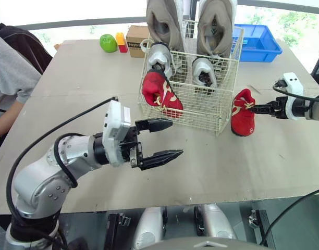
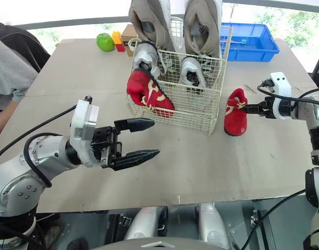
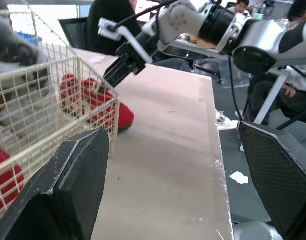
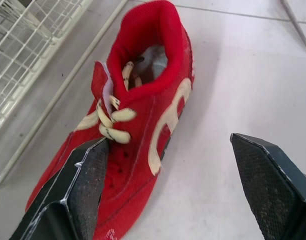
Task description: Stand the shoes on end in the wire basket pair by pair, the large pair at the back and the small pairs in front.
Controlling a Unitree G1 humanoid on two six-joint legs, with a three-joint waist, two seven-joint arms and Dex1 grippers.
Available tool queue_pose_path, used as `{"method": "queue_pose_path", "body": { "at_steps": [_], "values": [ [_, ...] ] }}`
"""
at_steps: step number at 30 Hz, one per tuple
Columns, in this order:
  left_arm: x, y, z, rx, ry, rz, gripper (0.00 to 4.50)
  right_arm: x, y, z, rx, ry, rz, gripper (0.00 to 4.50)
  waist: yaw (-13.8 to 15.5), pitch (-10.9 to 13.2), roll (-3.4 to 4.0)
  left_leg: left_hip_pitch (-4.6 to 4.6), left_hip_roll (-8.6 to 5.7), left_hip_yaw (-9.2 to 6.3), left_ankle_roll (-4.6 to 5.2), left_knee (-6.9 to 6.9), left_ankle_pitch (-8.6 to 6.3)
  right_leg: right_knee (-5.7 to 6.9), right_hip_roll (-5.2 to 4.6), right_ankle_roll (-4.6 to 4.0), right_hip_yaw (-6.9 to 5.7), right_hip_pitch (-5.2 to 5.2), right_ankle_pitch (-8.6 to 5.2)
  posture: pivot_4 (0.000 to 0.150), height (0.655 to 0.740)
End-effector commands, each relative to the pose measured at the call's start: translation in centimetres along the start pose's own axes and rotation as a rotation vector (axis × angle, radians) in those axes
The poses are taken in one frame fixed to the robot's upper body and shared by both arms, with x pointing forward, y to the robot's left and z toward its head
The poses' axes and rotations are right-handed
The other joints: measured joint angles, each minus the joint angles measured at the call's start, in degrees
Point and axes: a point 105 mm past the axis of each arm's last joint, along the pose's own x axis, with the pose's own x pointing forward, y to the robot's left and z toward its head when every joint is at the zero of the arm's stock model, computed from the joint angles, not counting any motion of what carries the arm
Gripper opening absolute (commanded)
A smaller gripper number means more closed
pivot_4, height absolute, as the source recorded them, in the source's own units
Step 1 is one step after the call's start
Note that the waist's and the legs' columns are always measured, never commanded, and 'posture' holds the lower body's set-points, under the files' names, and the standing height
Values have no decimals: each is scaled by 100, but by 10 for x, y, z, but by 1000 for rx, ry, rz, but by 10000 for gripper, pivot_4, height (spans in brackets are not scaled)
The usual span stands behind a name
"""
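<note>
One red shoe (image 1: 243,115) stands outside the basket (image 1: 201,107); right hand (image 1: 253,108) spread, just beside it

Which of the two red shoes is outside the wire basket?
The red shoe on the table, just right of the wire basket, in front of the open right gripper. The other red shoe stands inside the basket, front left.

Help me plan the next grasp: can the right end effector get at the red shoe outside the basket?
Probably yes: the right end effector is open right at the red shoe, nothing between them; the wire basket stands on the shoe's far side.
</note>
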Motion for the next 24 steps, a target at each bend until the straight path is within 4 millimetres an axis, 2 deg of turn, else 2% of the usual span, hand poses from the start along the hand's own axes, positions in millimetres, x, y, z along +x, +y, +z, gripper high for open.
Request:
{"method": "queue_pose_path", "body": {
  "at_steps": [1, 4, 5, 7, 9, 10, 19, 24],
  "values": [
    [1, -8, 9, 56, -32, -9, 44208, -7, -8, 14, -3, -59, -14, 37169, 0, 0, 0, 0, 0, 1, 0, 0, 0, 1, 0, 0, 0, 0, 0, 1500, 7400],
    [0, -8, 8, 58, -34, -6, 44608, 4, -3, 8, 13, -33, 26, 28009, -12, 0, 0, 3, -1, 4, 0, 1, 0, 1, 0, 0, 3, 1, 0, 1500, 7400],
    [-1, -8, 8, 59, -32, -4, 44608, 8, 0, 6, 9, -24, 39, 22661, -15, 0, 0, 3, -1, 5, 0, 1, 0, 2, 1, 0, 4, 1, 0, 1500, 7400],
    [-3, -7, 7, 64, -31, 0, 44608, 13, 5, 3, 6, -12, 59, 15373, -20, 0, 0, 5, 0, 4, 0, 1, 0, 3, 3, 0, 5, 1, 0, 1500, 7400],
    [-3, -7, 7, 67, -35, 2, 44608, 15, 7, 1, 6, -11, 69, 3805, -15, 0, 0, 6, 0, 4, -1, 2, 0, 6, 3, 0, 5, 1, 0, 1500, 7400],
    [-3, -7, 7, 68, -37, 3, 44608, 14, 7, 2, 11, -16, 65, 370, -15, 0, 0, 6, 1, 4, -1, 2, 0, 6, 3, 0, 4, 1, 0, 1500, 7400],
    [0, -2, 5, 78, -46, -8, 44608, -8, -8, 4, 71, -96, -22, 370, 5, 0, 1, 4, 0, 4, -1, 3, 0, 7, 2, 0, 4, 1, 0, 1500, 7400],
    [5, 3, 5, 85, -51, -18, 44608, -21, 1, 12, 84, -181, 2, 370, 15, 0, 1, 0, -3, 2, 0, 4, 0, 6, 1, 1, 4, 1, 1, 1500, 7400]
  ]
}}
